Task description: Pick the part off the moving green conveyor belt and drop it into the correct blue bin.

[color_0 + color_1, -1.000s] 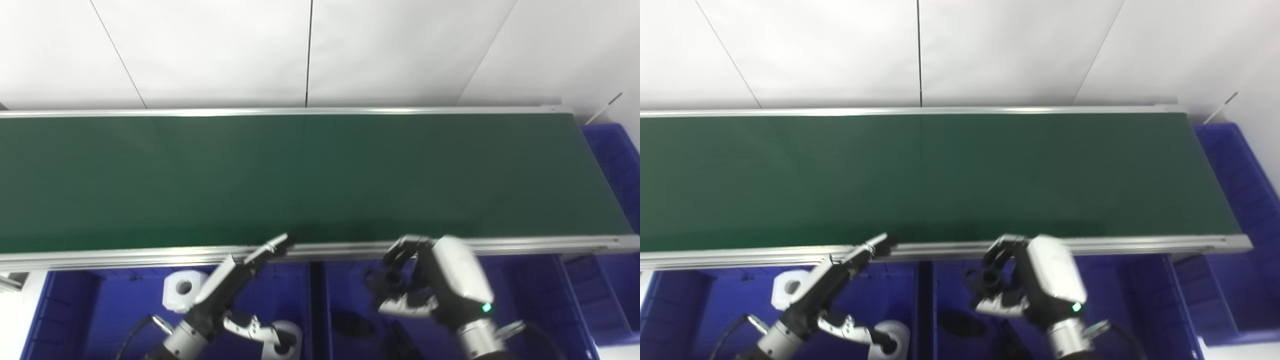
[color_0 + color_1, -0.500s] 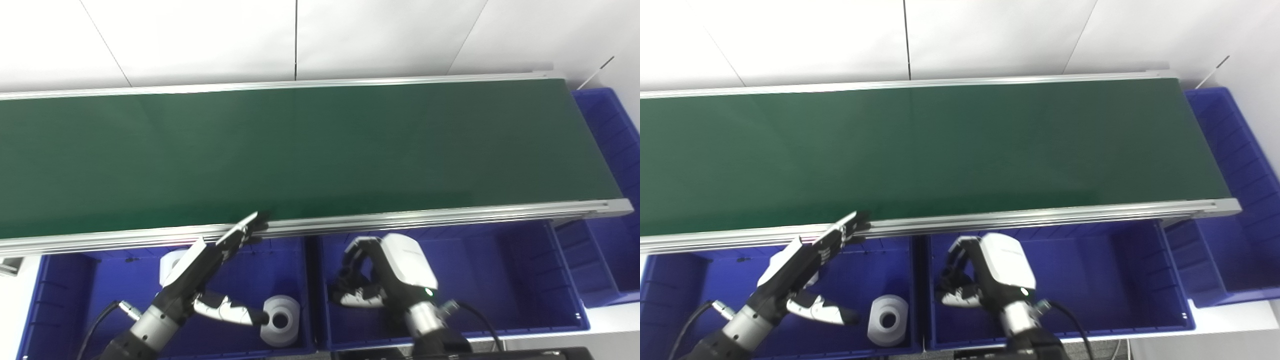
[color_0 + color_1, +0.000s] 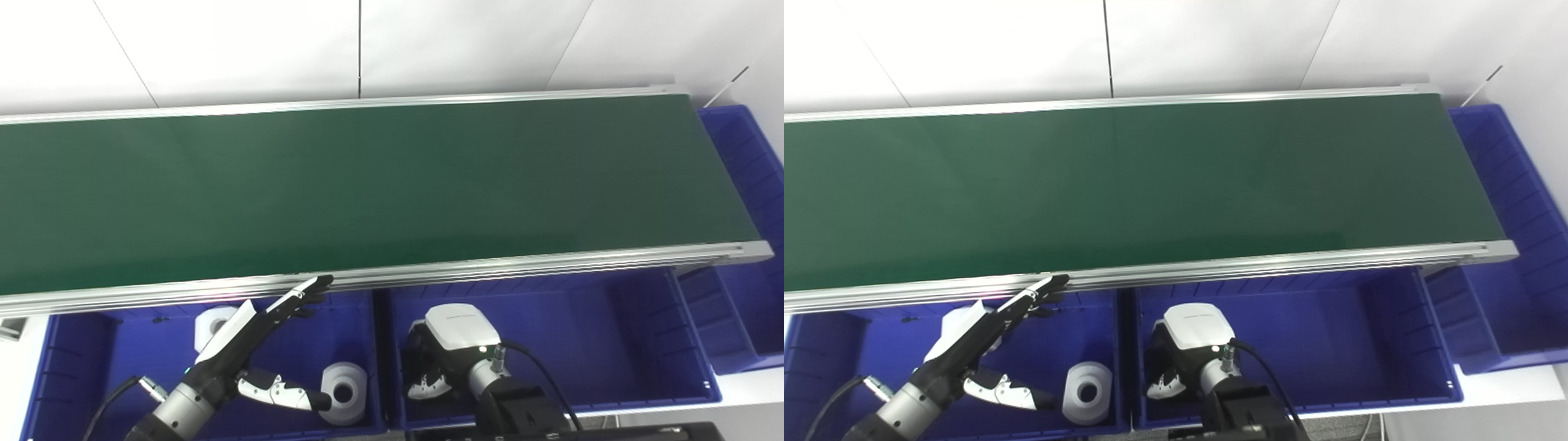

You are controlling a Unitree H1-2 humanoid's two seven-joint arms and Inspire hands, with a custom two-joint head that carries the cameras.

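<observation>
- Green conveyor belt [image 3: 392, 184] across the whole frame, left to right; aluminium rail [image 3: 490, 269] along its near edge; white wall panels behind.
- Three blue bins seen: left bin [image 3: 79, 367] and middle bin [image 3: 612, 343] side by side below the near rail, end bin [image 3: 747, 159] at the belt's right end.
- Left hand [image 3: 245, 343] over the left bin, palm side down, reaching up toward the rail. Fingers [image 3: 306, 294] straight and close together, tips just beside the rail's lower edge. Thumb [image 3: 282, 392] splayed wide to the right. Nothing held.
- Thumb tip at or just beside the white cylinder [image 3: 352, 380], which stands in the near right corner of the left bin with its bore facing up; contact not resolvable.
- Second white part [image 3: 207, 327] in the left bin nearer the rail, partly hidden behind the left hand.
- Right hand [image 3: 456, 349] low inside the middle bin, near its left wall, white back of hand facing up at the cameras. Green indicator lit near the wrist; black cable [image 3: 539, 373] looping off to the right.
- Right fingers curled under the palm and mostly hidden; only a white tip visible at the lower left of the hand. Cannot tell whether closed on anything.
- Part for sorting: not identifiable in either view. Dark area under the right palm, inside the middle bin; cannot tell whether that is the part, shadow or the fingers themselves.
</observation>
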